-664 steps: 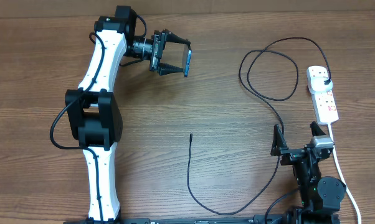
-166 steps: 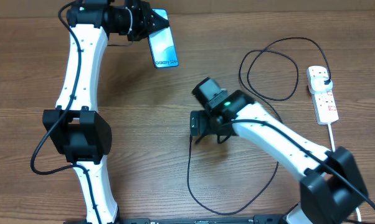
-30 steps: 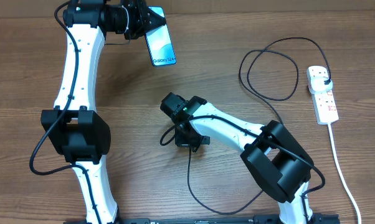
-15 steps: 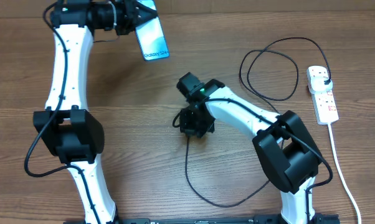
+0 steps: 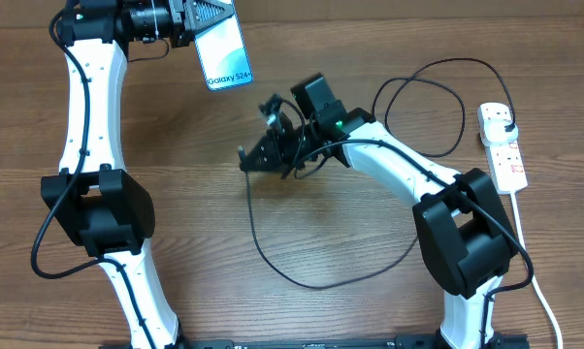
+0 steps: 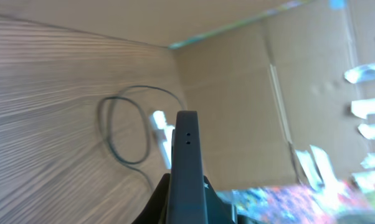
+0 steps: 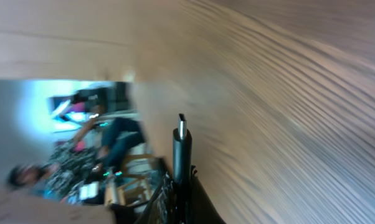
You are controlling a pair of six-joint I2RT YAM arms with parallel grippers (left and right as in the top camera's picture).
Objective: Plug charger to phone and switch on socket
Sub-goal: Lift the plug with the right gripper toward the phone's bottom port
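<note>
Gripping the charger [image 7: 182,151], right pincer [image 5: 255,155] points left.

I hold the phone [image 5: 224,53] screen-up (blue, dark text on it), well left of the white socket [image 5: 505,155]. The black charger [image 7: 182,152], plugged in there, has its tip between them.

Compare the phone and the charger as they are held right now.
The phone is a flat, blue-screened slab, carried whole by the left gripper. The charger is a thin black cable. Only its connector end is in the right gripper, and the rest trails over the table. Both are clamped in a gripper.
</note>
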